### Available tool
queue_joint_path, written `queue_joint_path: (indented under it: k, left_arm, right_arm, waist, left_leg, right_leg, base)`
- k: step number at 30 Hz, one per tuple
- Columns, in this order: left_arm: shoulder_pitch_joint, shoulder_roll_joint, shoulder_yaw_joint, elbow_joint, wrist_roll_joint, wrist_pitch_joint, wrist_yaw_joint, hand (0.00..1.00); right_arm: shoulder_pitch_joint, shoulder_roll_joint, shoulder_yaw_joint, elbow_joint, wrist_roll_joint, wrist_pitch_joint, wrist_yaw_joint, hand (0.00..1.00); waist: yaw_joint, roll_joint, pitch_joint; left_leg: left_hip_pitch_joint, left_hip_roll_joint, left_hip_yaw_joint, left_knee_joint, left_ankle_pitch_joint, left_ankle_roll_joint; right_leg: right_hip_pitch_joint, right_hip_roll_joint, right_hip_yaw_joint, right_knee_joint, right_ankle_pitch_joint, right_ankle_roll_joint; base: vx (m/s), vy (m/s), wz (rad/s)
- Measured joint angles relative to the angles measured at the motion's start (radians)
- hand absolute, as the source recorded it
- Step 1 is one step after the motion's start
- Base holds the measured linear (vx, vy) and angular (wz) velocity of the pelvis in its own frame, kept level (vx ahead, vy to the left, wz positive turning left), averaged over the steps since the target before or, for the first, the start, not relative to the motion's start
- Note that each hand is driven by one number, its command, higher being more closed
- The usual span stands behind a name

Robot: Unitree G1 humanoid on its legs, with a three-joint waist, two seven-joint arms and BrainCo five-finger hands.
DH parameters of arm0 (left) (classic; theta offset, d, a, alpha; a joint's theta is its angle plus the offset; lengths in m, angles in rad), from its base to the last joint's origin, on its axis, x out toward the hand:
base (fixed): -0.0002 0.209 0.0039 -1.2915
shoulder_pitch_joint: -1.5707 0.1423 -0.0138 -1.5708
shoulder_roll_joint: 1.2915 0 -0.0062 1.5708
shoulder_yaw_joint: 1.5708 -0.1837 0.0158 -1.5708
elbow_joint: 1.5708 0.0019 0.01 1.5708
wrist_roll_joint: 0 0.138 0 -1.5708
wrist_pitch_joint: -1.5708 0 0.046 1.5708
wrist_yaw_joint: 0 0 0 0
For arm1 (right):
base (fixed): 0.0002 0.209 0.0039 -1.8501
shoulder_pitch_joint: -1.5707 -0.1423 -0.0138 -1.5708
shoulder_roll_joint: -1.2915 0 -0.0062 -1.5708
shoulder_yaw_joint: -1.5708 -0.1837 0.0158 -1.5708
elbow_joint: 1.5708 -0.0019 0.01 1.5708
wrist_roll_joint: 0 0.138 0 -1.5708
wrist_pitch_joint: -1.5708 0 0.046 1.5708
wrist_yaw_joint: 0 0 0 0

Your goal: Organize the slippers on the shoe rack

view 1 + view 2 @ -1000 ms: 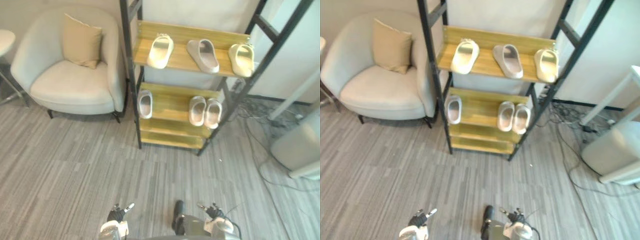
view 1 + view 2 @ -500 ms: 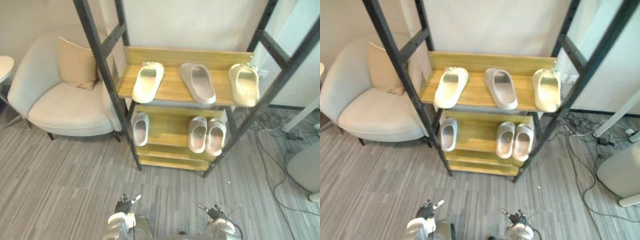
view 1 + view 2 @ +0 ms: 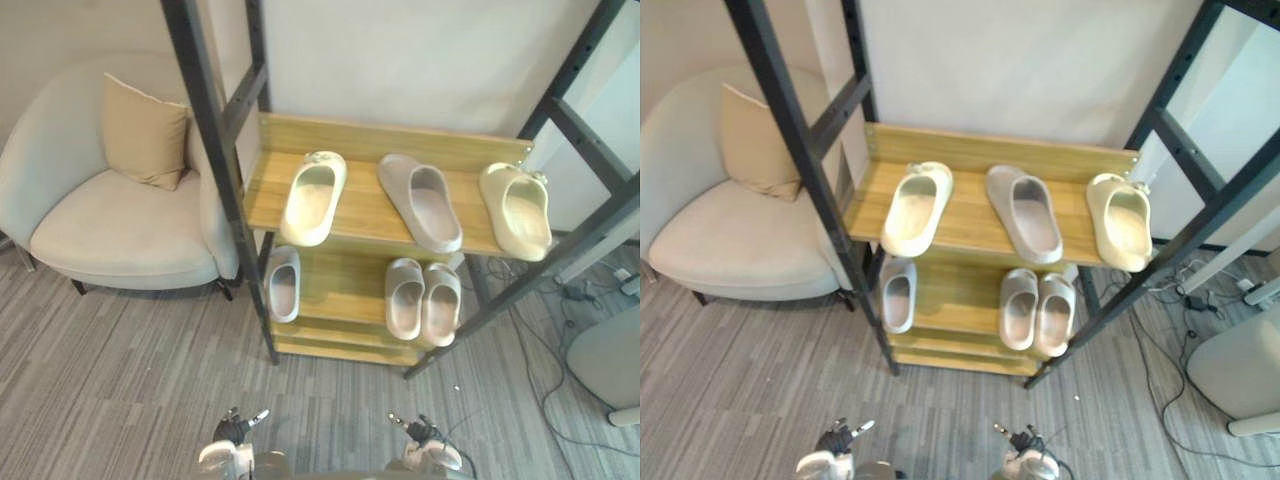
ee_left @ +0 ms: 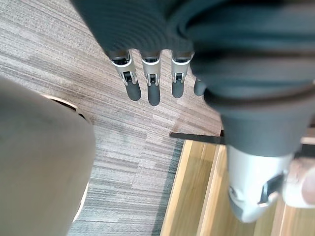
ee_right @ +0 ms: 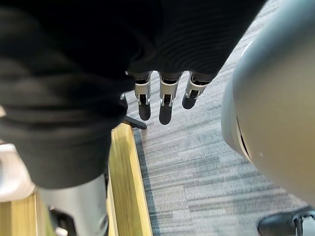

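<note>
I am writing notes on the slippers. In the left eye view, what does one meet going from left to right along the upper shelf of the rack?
On the upper shelf: left cream slipper → grey slipper → right cream slipper.

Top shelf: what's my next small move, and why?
Probably lift the right hand toward the grey slipper: it lies between the left cream slipper and the right cream slipper, and both it and the left hand hang open, empty.
</note>
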Motion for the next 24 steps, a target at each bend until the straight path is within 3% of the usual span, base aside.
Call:
queue_joint_path:
  k: [1,2,7,19,22,24]
  left_arm:
    - [0.0,0.0,0.0,0.002,0.0,0.0,0.0,0.0]
    - [-0.002,0.0,0.0,0.022,0.001,0.001,0.001,0.0]
    - [0.002,-0.019,-0.014,0.056,0.002,-0.001,0.003,0.0]
    - [-0.011,0.031,-0.099,0.077,0.02,0.001,0.008,0.0]
    - [-0.013,0.036,-0.111,0.077,0.021,0.0,0.009,0.0]
    - [-0.012,0.039,-0.111,0.077,0.021,0.0,0.014,0.0]
  right_arm:
    - [0.0,-0.002,0.0,0.0,-0.001,0.0,0.001,0.0]
    - [0.005,-0.014,-0.001,0.008,-0.004,0.003,0.0,0.0]
    - [0.015,-0.067,0.0,0.045,-0.004,0.006,0.0,0.0]
    - [0.032,-0.087,0.049,0.029,-0.003,0.002,-0.025,0.0]
    - [0.05,-0.09,0.063,-0.092,-0.001,0.0,-0.048,0.0]
    - [0.077,-0.096,0.088,-0.287,-0.003,-0.01,-0.069,0.0]
  waist:
    - [0.0,-0.006,-0.002]
    - [-0.002,0.007,-0.019]
    - [-0.013,0.041,-0.048]
    - [-0.038,0.01,-0.047]
    - [-0.043,0.018,-0.042]
    - [-0.047,0.023,-0.04]
  left_leg:
    - [0.002,-0.001,-0.005,-0.001,-0.001,-0.003]
    - [0.003,0.004,-0.025,-0.018,0.006,-0.022]
    - [0.045,0.028,-0.058,-0.125,0.06,-0.061]
    - [0.051,0.001,-0.081,-0.166,0.081,-0.055]
    - [0.052,-0.006,-0.079,-0.174,0.084,-0.05]
    - [0.053,-0.006,-0.078,-0.178,0.084,-0.05]
  right_leg:
    - [0.002,0.0,0.004,-0.003,-0.007,0.009]
    - [0.041,0.019,0.009,-0.07,-0.015,0.023]
    - [0.112,0.078,-0.013,-0.22,0.023,0.006]
    - [0.149,0.077,-0.011,-0.342,0.088,0.009]
    - [0.147,0.073,-0.004,-0.349,0.094,0.011]
    - [0.137,0.074,0.011,-0.35,0.097,0.011]
  base:
    - [0.04,-0.192,0.02]
    - [0.06,-0.21,0.01]
    - [0.04,-0.159,0.03]
    - [0.0,0.008,0.01]
    - [0.01,0.024,-0.07]
    - [0.01,0.008,-0.18]
